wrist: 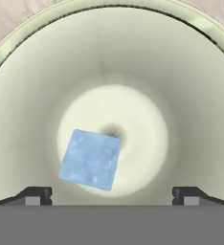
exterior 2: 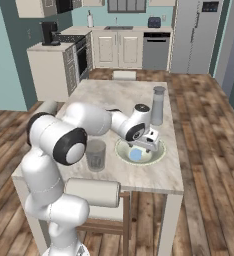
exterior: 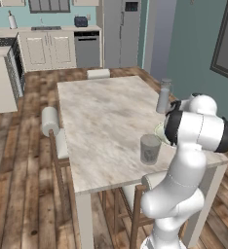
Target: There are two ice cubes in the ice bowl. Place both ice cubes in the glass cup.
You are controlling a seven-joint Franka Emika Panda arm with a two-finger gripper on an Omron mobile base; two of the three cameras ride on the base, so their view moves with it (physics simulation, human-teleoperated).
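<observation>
The hand (wrist: 112, 196) hangs above the bowl (wrist: 190, 72), its fingers spread wide and holding nothing. One pale blue ice cube (wrist: 91, 160) lies on the bowl's bottom just ahead of the fingertips, nearer the left one. The glass cup (exterior 2: 95, 155) stands on the worktop (exterior 2: 114, 102) beside the bowl. Whether the other cube is in the cup cannot be told; the blue one is left to move.
</observation>
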